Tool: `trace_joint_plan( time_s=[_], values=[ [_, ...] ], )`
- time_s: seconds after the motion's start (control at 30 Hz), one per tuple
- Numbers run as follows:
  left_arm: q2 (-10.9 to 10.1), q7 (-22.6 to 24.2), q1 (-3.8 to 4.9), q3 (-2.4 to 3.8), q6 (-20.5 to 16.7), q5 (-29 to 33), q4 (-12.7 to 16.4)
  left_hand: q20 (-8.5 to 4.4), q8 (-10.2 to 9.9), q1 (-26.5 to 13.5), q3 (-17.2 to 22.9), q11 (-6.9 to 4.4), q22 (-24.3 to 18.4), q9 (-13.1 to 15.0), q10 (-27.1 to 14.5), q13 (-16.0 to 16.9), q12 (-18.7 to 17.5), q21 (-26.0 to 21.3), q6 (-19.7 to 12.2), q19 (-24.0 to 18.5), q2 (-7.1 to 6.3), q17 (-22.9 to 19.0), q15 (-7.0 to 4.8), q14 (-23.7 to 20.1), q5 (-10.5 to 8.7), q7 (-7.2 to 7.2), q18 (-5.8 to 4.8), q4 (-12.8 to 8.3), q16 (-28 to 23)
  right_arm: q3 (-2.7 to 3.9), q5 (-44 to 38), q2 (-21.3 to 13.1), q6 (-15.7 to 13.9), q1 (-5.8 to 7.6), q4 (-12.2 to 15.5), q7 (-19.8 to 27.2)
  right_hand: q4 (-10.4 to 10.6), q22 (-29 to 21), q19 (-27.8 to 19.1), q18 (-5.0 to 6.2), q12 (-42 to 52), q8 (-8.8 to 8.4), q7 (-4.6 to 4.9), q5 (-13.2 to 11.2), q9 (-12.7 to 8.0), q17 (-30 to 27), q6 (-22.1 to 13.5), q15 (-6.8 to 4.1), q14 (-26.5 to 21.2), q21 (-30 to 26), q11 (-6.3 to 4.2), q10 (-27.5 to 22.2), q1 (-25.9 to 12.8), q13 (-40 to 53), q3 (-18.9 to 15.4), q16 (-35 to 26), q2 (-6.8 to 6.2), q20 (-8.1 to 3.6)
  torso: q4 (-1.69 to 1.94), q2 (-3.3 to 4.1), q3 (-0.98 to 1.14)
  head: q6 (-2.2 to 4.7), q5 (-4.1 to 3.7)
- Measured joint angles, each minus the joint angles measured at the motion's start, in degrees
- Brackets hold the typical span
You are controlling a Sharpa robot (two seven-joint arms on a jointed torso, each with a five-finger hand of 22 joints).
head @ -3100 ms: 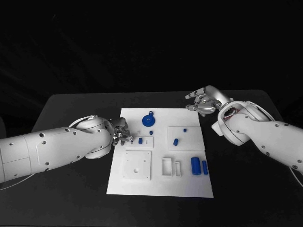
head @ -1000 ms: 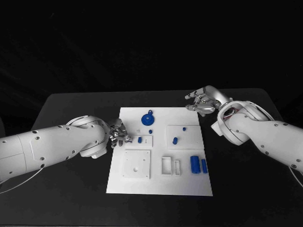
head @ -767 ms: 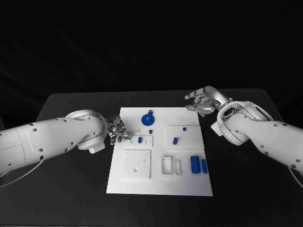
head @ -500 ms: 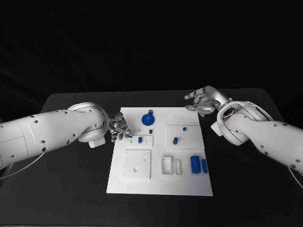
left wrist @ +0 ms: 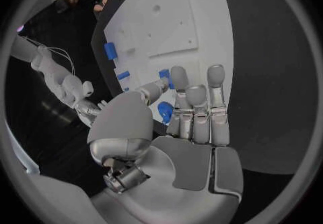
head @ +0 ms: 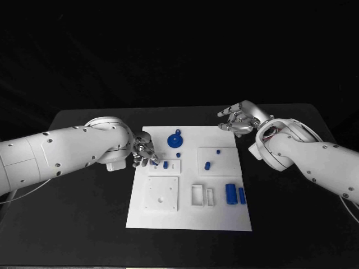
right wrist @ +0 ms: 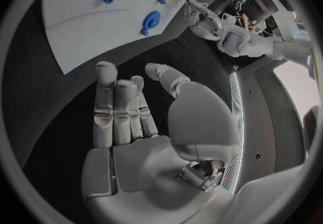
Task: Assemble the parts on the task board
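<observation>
A: Tabletop [head: 82, 207], black; white task board [head: 192, 216] lies mid-surface, its long sides running away from the robot. Dark margin shows on every side of the board.

B: Left hand [head: 142, 151]?

A: Head view puts it at the board's left edge, level with the upper cutouts. The left wrist view adds what the head view hides: fingers straight and side by side, a small blue part held between thumb and fingertip. Another blue part [left wrist: 164, 111] sits just past the fingertips.

B: Right hand [head: 239, 119]?

A: Near the board's far right corner, over bare tabletop. Right wrist view shows an empty palm with the fingers extended and loose.

B: Parts?

A: Round blue part [head: 175, 140] near the board's far end; two blue cylinders [head: 231, 194] side by side toward the near right; small blue pegs [head: 207, 166] mid-board.
</observation>
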Motion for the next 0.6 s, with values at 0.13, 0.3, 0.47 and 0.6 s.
trace_joint_plan(
  time_s=[0.13,0.3,0.47,0.6],
  values=[
    [0.4,0.0,0.01,-0.11,0.2,-2.9,0.2,0.00,-0.1,0.0,0.0,0.00,0.0,0.0,0.0,-0.1,0.0,0.3,0.0,0.0,0.00,-0.1,0.00,0.0,-0.01,0.00,0.00,0.0,0.0,0.00,0.0,0.0,0.0,0.00,0.0,0.0,-0.2,0.0,0.0,0.01,0.0,0.00,0.00,0.0,0.0,0.0,0.0,0.00,0.0,0.0,0.00,0.0,0.0,0.0,0.2,0.0,0.00,0.00,0.03,-0.02,-0.02,-0.09,-0.01],
    [0.6,0.0,0.01,-0.20,-0.1,-6.1,0.4,0.00,-0.1,0.0,0.0,0.01,0.0,-0.1,0.0,-0.1,0.0,0.3,0.0,0.0,0.00,-0.2,0.01,0.0,-0.10,-0.01,0.00,0.0,0.0,0.00,0.0,0.0,0.0,0.00,0.0,0.0,-0.2,0.0,0.0,0.01,0.0,0.00,0.00,0.0,0.0,0.0,0.0,0.00,0.0,0.0,0.00,0.0,0.0,0.0,0.2,0.0,0.00,0.00,0.08,-0.06,-0.02,-0.10,-0.01],
    [0.7,0.0,-0.01,-0.26,-0.8,-8.0,0.5,0.00,-0.2,0.0,0.0,0.02,0.0,-0.2,0.0,-0.1,0.0,0.3,0.0,0.0,0.00,-0.2,0.01,0.0,0.02,-0.01,0.00,0.0,0.0,0.00,0.0,0.0,0.0,0.00,0.0,0.0,-0.2,0.0,0.0,0.00,0.0,0.00,-0.01,0.0,0.0,0.0,0.0,0.00,0.0,0.0,0.01,0.0,0.0,0.0,0.2,0.0,0.00,0.00,0.12,-0.07,-0.05,-0.12,-0.01],
    [0.8,-0.1,-0.24,-0.30,-1.4,-8.9,0.5,0.00,-0.3,0.0,0.0,0.04,0.0,-0.2,0.0,-0.1,0.0,0.3,0.0,0.0,0.00,-0.2,0.01,0.0,0.02,-0.02,0.00,0.0,0.0,0.00,0.0,0.0,0.0,0.00,0.0,0.0,-0.2,0.0,0.0,0.00,0.0,0.00,-0.10,0.0,0.0,0.0,-0.1,0.00,0.0,0.0,0.01,0.0,0.0,0.0,0.2,0.0,0.00,0.00,0.13,-0.07,-0.07,-0.17,0.04]
  ],
)
